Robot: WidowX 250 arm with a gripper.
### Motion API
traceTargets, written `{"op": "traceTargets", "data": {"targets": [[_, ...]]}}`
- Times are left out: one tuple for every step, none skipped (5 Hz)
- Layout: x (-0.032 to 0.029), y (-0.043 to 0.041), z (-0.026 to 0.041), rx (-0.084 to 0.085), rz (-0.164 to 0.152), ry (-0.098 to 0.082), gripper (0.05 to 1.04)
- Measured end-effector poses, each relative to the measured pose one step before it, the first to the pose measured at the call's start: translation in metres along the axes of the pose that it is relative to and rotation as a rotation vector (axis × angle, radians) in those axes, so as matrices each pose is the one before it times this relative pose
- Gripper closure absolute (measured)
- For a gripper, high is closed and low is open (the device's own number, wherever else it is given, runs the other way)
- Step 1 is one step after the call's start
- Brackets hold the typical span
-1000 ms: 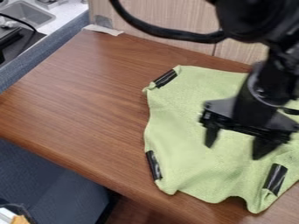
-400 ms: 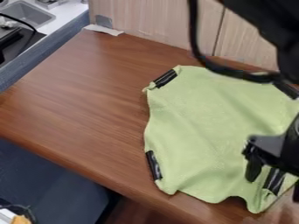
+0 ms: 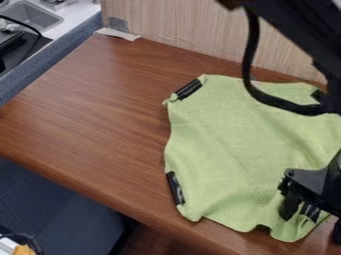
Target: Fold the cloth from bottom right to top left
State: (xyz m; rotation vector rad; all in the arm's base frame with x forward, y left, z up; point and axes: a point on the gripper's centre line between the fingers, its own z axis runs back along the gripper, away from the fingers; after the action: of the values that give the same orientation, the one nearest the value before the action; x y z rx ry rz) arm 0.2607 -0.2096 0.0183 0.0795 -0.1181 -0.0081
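At the lower right edge of the view, my gripper [image 3: 313, 219] is low over the bottom right corner of the green cloth [image 3: 233, 149], its two fingers apart. One finger stands over the cloth and the other is near its right edge. A black strip [image 3: 310, 212] on that corner shows between them. The cloth lies spread out and slightly rumpled, with other black strips at its top left [image 3: 188, 89], its lower left [image 3: 175, 188] and its upper right, partly behind the arm's cable.
The brown table [image 3: 100, 114] extends left of the cloth, with its front edge close below it. A pale wood panel [image 3: 186, 25] stands along the back. A sink [image 3: 33, 17] is at the far upper left.
My gripper has moved from over the cloth's right part down and right to its bottom right corner. The cloth near that corner has shifted slightly.
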Motion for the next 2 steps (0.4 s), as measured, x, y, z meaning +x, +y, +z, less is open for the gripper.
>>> {"op": "traceTargets", "data": {"targets": [[0.00017,0.00764,-0.00479,0.0105,0.0262,0.0028,0.393],[0.00081,0.00645,-0.00299,0.0107,0.0186,0.0048,0.698]]}}
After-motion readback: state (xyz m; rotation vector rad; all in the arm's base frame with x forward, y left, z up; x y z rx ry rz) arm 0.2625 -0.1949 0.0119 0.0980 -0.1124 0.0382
